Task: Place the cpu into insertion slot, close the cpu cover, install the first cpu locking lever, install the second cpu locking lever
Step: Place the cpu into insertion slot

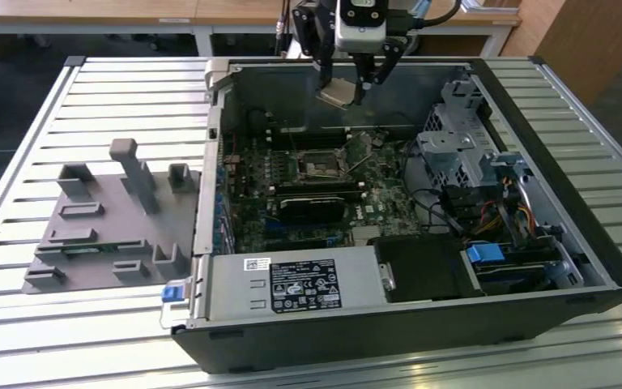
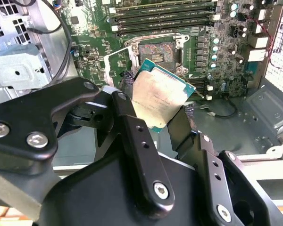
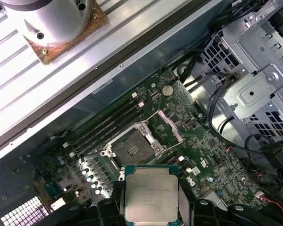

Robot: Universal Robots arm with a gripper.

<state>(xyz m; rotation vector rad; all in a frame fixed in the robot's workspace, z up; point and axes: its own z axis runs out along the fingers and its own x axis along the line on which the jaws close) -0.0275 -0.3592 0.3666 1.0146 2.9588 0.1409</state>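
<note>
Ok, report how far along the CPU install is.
Done: the cpu is picked up. In hand: the tool grips it above the open case. Left: the insertion slot is bare and the cpu cover stands open, so seating, closing and locking are undone.

The cpu (image 1: 337,94) is held by the gripper (image 1: 347,91) above the computer case (image 1: 398,344), in which the insertion slot (image 1: 320,163) is set.

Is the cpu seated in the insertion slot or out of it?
Out. The gripper holds the cpu above the board, and the insertion slot sits empty, its centre exposed.
</note>
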